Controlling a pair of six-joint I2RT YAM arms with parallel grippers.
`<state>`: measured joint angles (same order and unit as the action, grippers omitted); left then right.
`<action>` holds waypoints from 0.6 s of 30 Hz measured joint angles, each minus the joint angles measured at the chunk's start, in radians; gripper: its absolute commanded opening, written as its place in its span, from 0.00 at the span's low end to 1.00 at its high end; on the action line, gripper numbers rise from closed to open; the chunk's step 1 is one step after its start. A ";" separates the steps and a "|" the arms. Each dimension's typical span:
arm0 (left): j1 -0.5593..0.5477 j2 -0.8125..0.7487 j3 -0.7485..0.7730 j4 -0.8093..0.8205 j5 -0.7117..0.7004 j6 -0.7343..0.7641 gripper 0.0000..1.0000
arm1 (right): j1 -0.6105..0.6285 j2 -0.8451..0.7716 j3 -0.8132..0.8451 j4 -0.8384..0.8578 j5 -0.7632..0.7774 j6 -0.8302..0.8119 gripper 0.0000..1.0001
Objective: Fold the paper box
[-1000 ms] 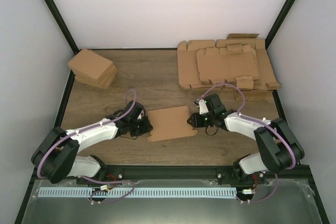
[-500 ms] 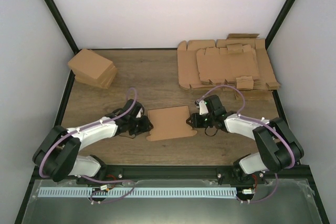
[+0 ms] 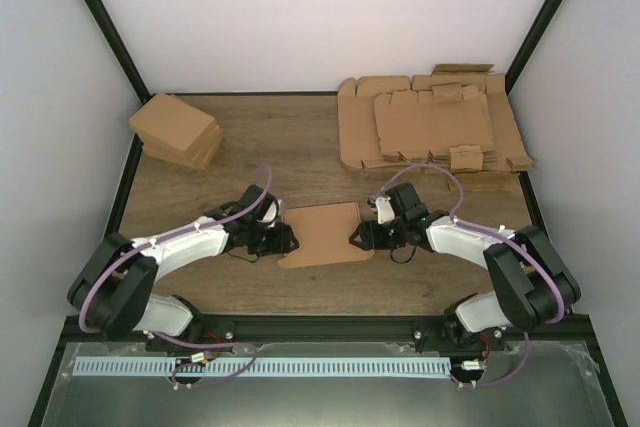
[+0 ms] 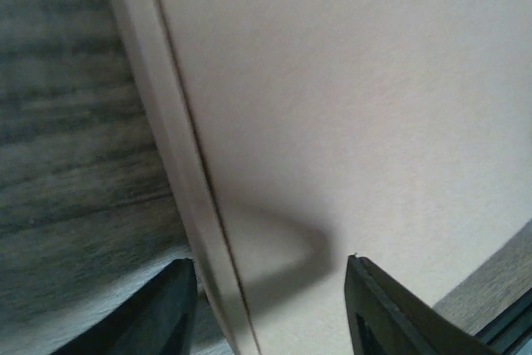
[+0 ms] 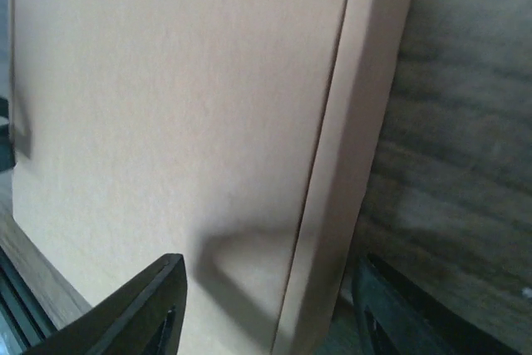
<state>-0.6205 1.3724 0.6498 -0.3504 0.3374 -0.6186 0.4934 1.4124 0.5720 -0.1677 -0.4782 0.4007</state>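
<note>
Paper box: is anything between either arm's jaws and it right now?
Nothing visible. The paper box lies on the table; the left jaws and right jaws stand open at its left and right edges, each edge between them. The stacked sheets and cartons sit far back.

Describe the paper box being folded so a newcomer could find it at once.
On the wooden table, look near the front middle, between the left claw and right claw. The paper box is the lone flat brown cardboard piece there; the thick pile of sheets lies far right, the stacked cartons far left.
</note>
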 measured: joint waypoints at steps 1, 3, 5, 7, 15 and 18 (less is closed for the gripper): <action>0.000 0.014 -0.007 0.005 0.010 0.003 0.45 | 0.002 -0.002 -0.009 0.001 -0.012 -0.002 0.54; -0.001 0.045 -0.020 0.014 0.027 0.008 0.38 | 0.006 0.001 -0.033 0.009 -0.032 -0.001 0.45; 0.001 0.056 -0.021 0.030 0.045 0.013 0.33 | 0.008 0.005 -0.041 0.022 -0.045 0.002 0.38; 0.008 0.064 -0.020 0.028 0.055 0.014 0.30 | 0.003 0.010 -0.041 0.025 -0.050 0.010 0.37; 0.013 0.072 -0.002 0.003 0.063 0.024 0.31 | 0.004 -0.001 -0.041 0.019 -0.043 0.008 0.37; 0.013 0.063 0.008 -0.021 0.059 0.037 0.32 | 0.010 -0.018 -0.040 -0.005 -0.037 0.006 0.37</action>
<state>-0.6079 1.4349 0.6579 -0.3710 0.3962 -0.5816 0.5030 1.3941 0.5320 -0.1726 -0.5152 0.4072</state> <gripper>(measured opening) 0.336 0.408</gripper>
